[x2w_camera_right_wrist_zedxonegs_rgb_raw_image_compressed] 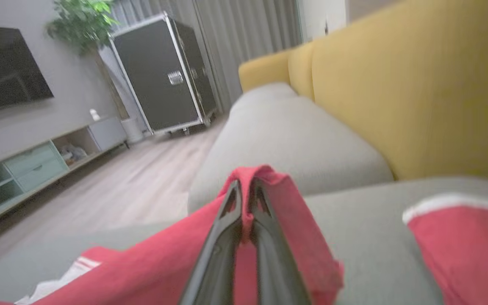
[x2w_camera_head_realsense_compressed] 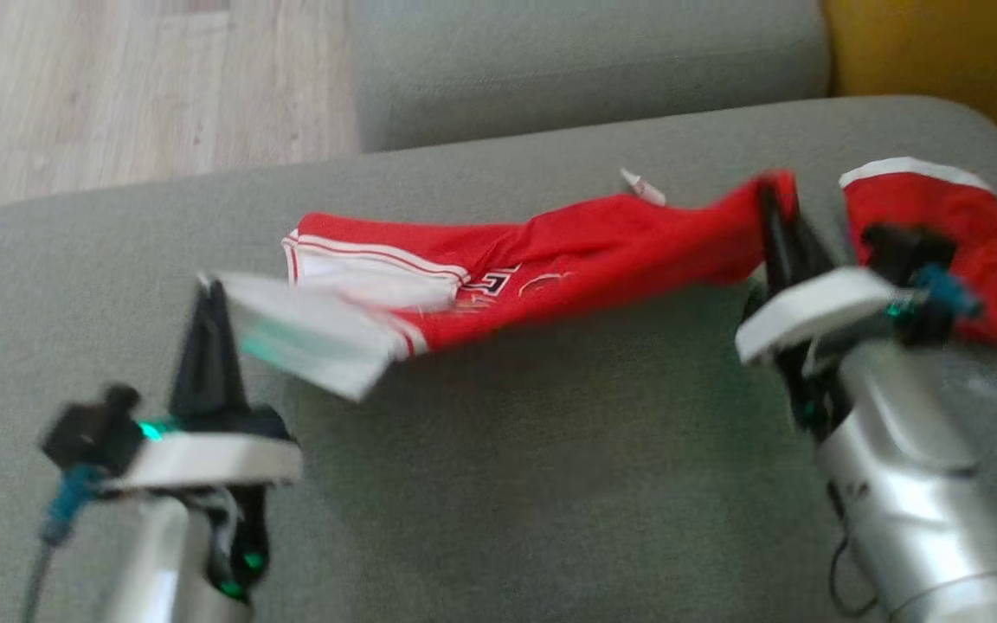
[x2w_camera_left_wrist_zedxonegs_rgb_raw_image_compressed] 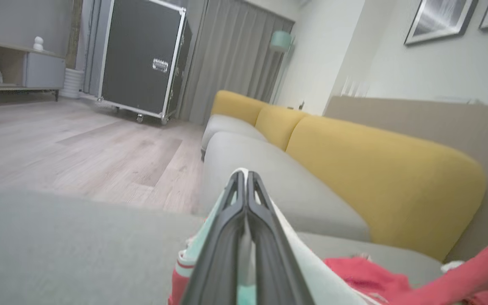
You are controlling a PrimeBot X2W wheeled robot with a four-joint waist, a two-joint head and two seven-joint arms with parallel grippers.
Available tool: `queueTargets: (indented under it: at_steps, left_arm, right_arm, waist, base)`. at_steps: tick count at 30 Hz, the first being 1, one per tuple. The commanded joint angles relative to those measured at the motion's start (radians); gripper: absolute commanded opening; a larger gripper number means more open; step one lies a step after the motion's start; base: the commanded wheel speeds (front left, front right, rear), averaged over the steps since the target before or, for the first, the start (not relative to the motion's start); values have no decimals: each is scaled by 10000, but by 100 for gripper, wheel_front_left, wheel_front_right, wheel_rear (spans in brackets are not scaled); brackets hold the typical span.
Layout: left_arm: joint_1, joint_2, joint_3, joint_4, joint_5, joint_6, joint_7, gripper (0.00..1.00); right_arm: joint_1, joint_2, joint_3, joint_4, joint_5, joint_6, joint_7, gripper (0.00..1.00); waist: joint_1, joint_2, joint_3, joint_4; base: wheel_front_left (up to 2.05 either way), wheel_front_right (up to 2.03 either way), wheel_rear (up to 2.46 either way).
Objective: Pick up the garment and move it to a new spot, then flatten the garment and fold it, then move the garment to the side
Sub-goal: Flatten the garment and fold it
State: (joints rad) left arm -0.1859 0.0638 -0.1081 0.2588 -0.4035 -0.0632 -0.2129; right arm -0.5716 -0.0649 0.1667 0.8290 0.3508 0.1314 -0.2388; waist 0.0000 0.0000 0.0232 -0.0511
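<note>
The garment (x2w_camera_head_realsense_compressed: 568,268) is red sportswear with white trim, stretched in the air above the grey sofa cushion (x2w_camera_head_realsense_compressed: 498,484) between my two grippers. My left gripper (x2w_camera_head_realsense_compressed: 209,298) is shut on its white-edged end (x2w_camera_head_realsense_compressed: 308,333); in the left wrist view the closed fingers (x2w_camera_left_wrist_zedxonegs_rgb_raw_image_compressed: 246,186) pinch pale fabric (x2w_camera_left_wrist_zedxonegs_rgb_raw_image_compressed: 295,254). On the right, my right gripper (x2w_camera_head_realsense_compressed: 775,195) is shut on a red fold; the right wrist view has red cloth (x2w_camera_right_wrist_zedxonegs_rgb_raw_image_compressed: 269,178) draped over the closed fingertips (x2w_camera_right_wrist_zedxonegs_rgb_raw_image_compressed: 246,188). A separate red garment with a white band (x2w_camera_head_realsense_compressed: 940,225) lies on the cushion to the right.
Yellow back cushions (x2w_camera_left_wrist_zedxonegs_rgb_raw_image_compressed: 379,182) run along the sofa's far side. A second grey seat cushion (x2w_camera_head_realsense_compressed: 585,69) lies beyond this one. Wood floor (x2w_camera_head_realsense_compressed: 135,95) is to the left, with a black wheeled case (x2w_camera_left_wrist_zedxonegs_rgb_raw_image_compressed: 142,59) and a low TV cabinet (x2w_camera_right_wrist_zedxonegs_rgb_raw_image_compressed: 36,165) across the room.
</note>
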Motion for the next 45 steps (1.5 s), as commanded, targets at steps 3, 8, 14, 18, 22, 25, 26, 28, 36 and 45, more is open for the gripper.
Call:
queueTargets:
  at_steps: [3,8,14,18,22,25,26,28,36,45]
  left_arm:
    - [-1125,346,793,-1263,-415,8,209,0]
    - [-2171,520,1383,-2955,-1053,193,707,0]
    - [-2816,776,1778,-5368,-1176,815,1538,0]
    - [-2945,940,2005,-6469,-1269,1223,2237,0]
    - [-3365,1298,2008,-6429,-1339,1363,3048,0]
    - [-4057,1522,1802,-5519,-1452,1239,3521,0]
    - [-4379,1580,1758,-5081,-1501,1190,3615,0]
    - [-5160,1822,1622,-4101,-1407,1004,3686,0]
    - [-9253,2339,1230,516,-839,356,2602,0]
    - [-11332,2281,837,3290,-510,-126,1048,0]
  right_arm:
    - [-827,-306,535,-1521,197,-7,5,0]
    - [-1088,-978,778,-3684,681,-7,397,0]
    - [-736,-1376,428,-6461,773,-7,1085,0]
    - [-313,-1324,-257,-7849,493,-7,1898,0]
    - [-66,-1200,-931,-8835,-136,-7,2932,0]
    - [-451,-1146,-1065,-8685,-246,-7,3405,0]
    - [-699,-1192,-1032,-8469,-298,-7,3504,0]
    - [-1392,-1346,-894,-7815,-372,-7,3567,0]
    - [-5514,-1980,38,-3631,-955,-7,2189,0]
    - [-7680,-1696,-123,-242,-1606,-7,67,0]
  waist:
    - [0,0,-323,-241]
    - [0,0,-563,-404]
    - [0,0,-649,-580]
    - [0,0,-475,-602]
    - [0,0,41,-503]
    - [0,0,746,-392]
    - [0,0,1004,-346]
    - [0,0,1566,-252]
    - [0,0,3143,210]
    - [0,0,3334,396]
  base:
    - [0,0,0]
    - [0,0,0]
    - [0,0,0]
    - [0,0,0]
    - [0,0,0]
    - [0,0,0]
    - [0,0,0]
    - [0,0,0]
    - [0,0,0]
    - [0,0,0]
